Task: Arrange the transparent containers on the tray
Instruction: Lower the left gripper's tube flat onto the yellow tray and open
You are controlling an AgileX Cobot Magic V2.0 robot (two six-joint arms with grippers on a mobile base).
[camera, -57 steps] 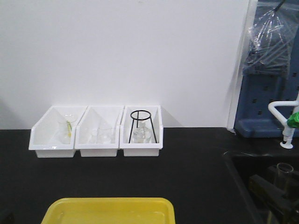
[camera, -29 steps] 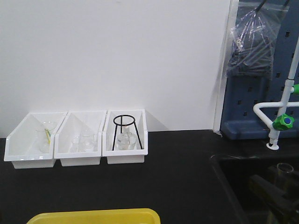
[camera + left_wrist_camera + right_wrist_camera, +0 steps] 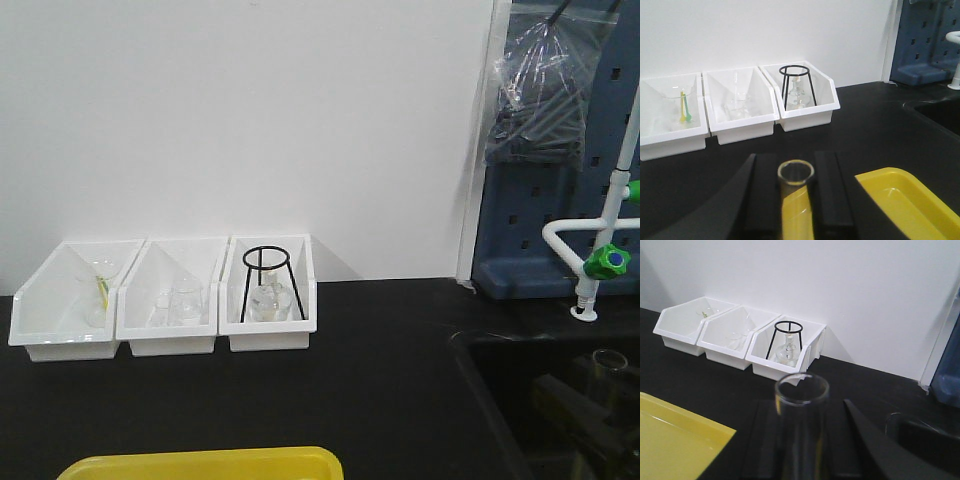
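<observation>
So, nearest in, the left gripper (image 3: 796, 169) was clamped on a slender clear glass test tube (image 3: 797, 210), held upright above the edge of the yellow plastic tray (image 3: 900, 197). The right gripper (image 3: 806, 412) seemed to pinch a second glass tube (image 3: 801, 440) off to the tray's side, though it was too dark there to see contact. Risk-wise, slick glass could slip, crack if squeezed, or roll once laid down. Three white plastic bins (image 3: 807, 107) sat far back.

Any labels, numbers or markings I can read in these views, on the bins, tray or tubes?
No text can be read in any view.
The white bins, yellow tray, left tube, right tube and blue pegboard show no print.
The bag hanging above the pegboard is too blurred to tell.
</observation>
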